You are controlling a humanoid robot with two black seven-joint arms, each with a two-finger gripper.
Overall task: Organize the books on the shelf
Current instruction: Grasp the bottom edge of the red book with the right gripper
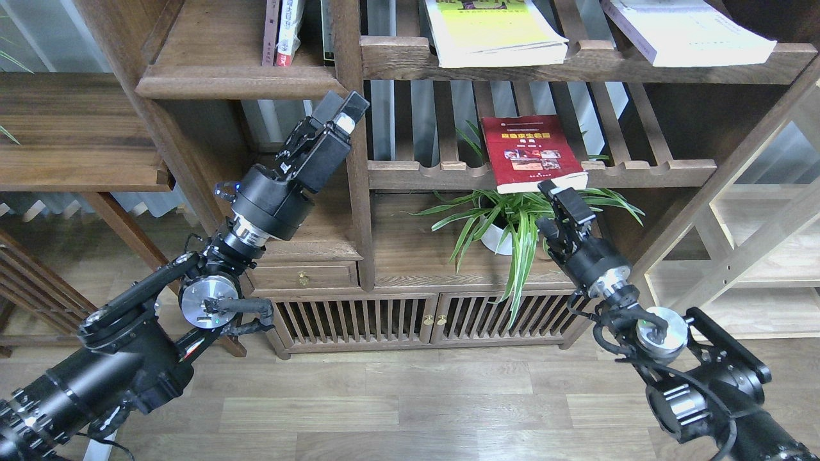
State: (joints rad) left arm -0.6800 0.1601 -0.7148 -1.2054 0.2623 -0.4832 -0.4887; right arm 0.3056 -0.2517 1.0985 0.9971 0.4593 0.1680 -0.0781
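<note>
Just under the lower edge of the red paperback with yellow title (533,152), right gripper (558,194) — dark, two fingers not distinguishable, so cannot tell how far open; nothing seen held, contact with the book's white page edge not certain. Lies flat on a slatted rack with scalloped front rail (640,171), overhanging that rail toward the gripper. Directly below and left of the gripper, long green leaves of a potted spider plant (512,221) crowding the wrist. Right of the gripper, open cabinet space.

Up beside the dark vertical post (359,147), left gripper (343,112) raised, empty, fingers pressed close together. Above it, narrow dark-brown wooden shelf with rounded moulded lip (237,80) carrying a few upright books (282,32). Higher, on the upper rack — thick yellow-green book (490,32) and pale white book (688,32), both lying flat, well apart from both grippers.
</note>
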